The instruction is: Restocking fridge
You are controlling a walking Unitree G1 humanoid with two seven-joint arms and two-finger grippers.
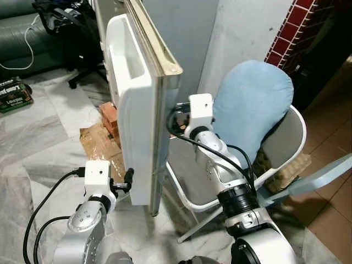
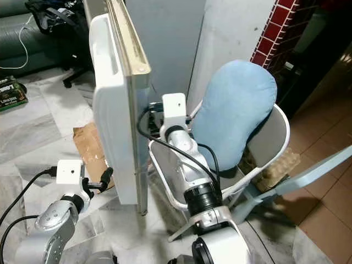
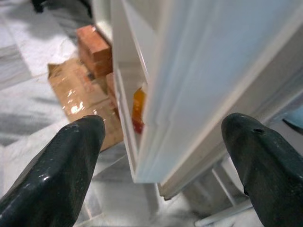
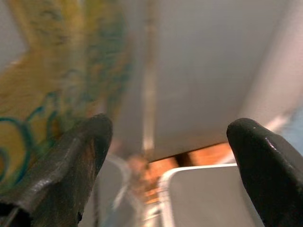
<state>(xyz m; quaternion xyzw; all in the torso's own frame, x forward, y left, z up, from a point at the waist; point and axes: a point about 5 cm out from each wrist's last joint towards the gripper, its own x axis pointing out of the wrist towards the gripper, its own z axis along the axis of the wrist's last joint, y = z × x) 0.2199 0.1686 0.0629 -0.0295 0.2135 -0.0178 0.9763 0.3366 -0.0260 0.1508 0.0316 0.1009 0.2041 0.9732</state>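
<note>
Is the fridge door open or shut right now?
Open: the fridge door stands edge-on, its white inner shelves exposed, with left gripper at its lower edge.

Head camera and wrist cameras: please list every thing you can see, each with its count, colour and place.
fridge door: one, white, open, edge toward the robot, centre
chair: one, white, right of the door
cushion: one, light blue, against the chair back
bricks: a few, reddish, on the floor behind the door
cardboard: one sheet, brown, on the floor beside the bricks
left gripper: one, black fingers, open, at the door's lower inner side
right gripper: one, black fingers, open, behind the door's outer side
</note>
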